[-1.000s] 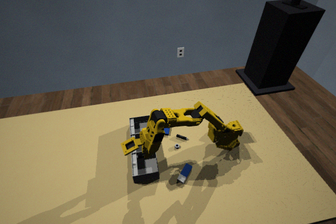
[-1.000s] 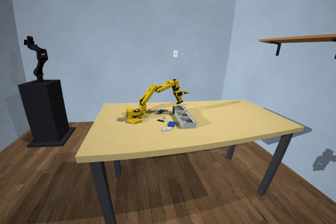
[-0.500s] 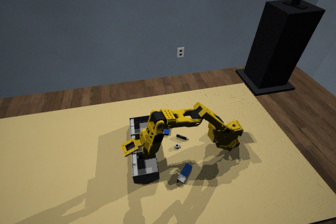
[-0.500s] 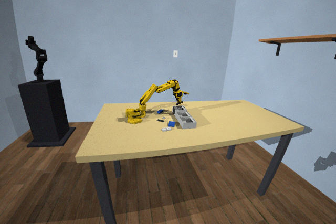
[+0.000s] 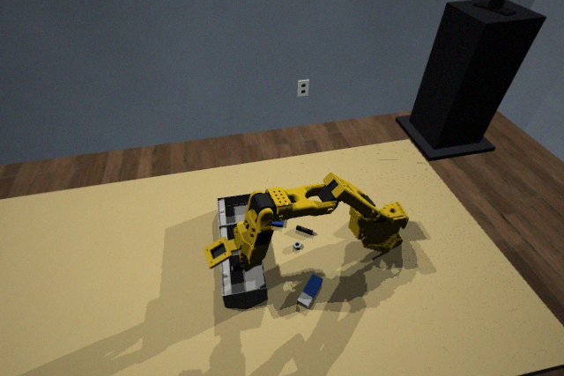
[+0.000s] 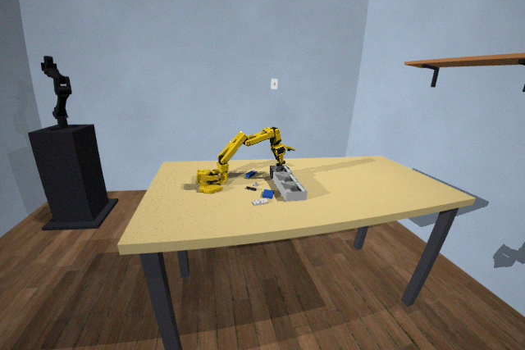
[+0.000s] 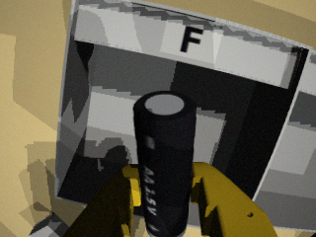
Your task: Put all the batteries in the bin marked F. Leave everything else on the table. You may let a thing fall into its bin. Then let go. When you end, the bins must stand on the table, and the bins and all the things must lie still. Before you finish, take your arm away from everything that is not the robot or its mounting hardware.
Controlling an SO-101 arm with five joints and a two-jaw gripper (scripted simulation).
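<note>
My gripper (image 7: pixel 165 194) is shut on a black cylindrical battery (image 7: pixel 164 165), which stands out ahead of the yellow jaws in the wrist view. The battery's tip hangs over the grey compartment marked F (image 7: pixel 178 115), with a gap below it. In the top view the gripper (image 5: pixel 239 264) hovers over the near end of the grey bin row (image 5: pixel 238 256); the held battery is hidden there. A second black battery (image 5: pixel 305 230) lies on the table between the bins and the arm's base (image 5: pixel 378 226).
A small grey nut (image 5: pixel 297 245), a blue and white block (image 5: pixel 310 290) and a small blue item (image 5: pixel 278 223) lie on the table right of the bins. A neighbouring compartment (image 7: pixel 296 132) adjoins F. A black pedestal (image 5: pixel 469 80) stands off the table.
</note>
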